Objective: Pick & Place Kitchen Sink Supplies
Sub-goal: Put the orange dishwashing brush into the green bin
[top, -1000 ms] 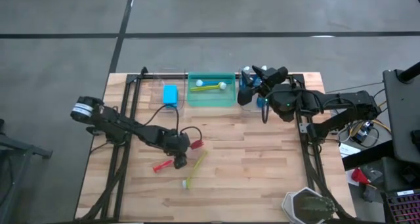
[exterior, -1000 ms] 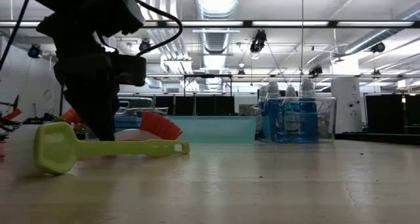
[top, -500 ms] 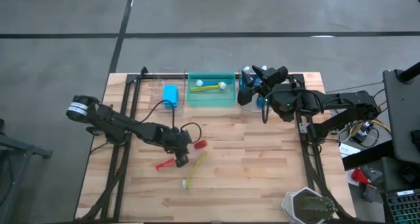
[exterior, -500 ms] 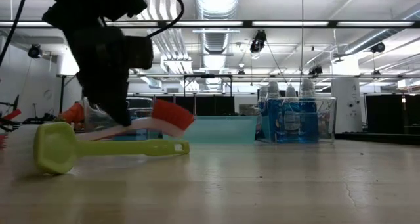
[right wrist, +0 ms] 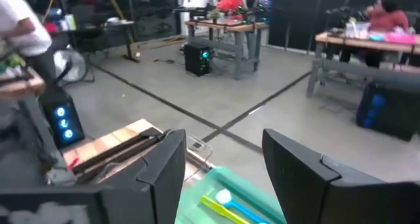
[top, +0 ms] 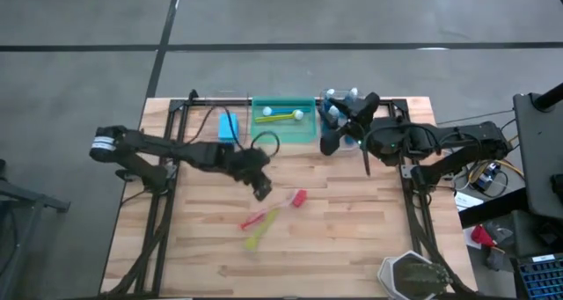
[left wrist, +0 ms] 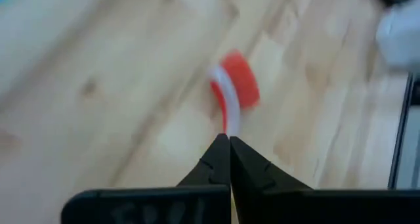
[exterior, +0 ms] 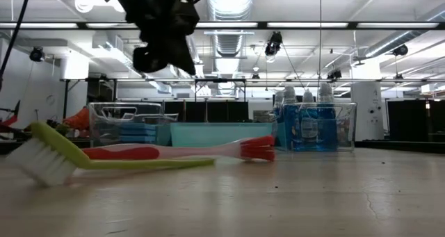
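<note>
A red dish brush (top: pixel 274 209) lies flat on the table, its red head (left wrist: pixel 236 86) toward the right. A yellow-green brush (top: pixel 259 230) lies alongside it, its white bristles (exterior: pixel 38 166) toward the near edge. My left gripper (top: pixel 262 192) hangs shut above the red brush with nothing in it (left wrist: pixel 229 144). My right gripper (right wrist: pixel 220 165) stands open and level, high over the back right, by the clear bin of blue-liquid bottles (exterior: pixel 309 126). A blue sponge (top: pixel 229 127) lies in a clear bin, and two brushes lie in the green bin (top: pixel 283 128).
Three bins stand in a row along the far edge. The black arm frames (top: pixel 167 159) run down both sides of the table. A dark round object (top: pixel 413 278) sits at the near right corner. Bare wood lies near the front and in the middle right.
My left gripper has shut and risen, moving toward the table's far right. The red brush, one end lifted half a second ago, now lies flat on the table farther right. The yellow-green brush has rolled, its bristles now turned down.
</note>
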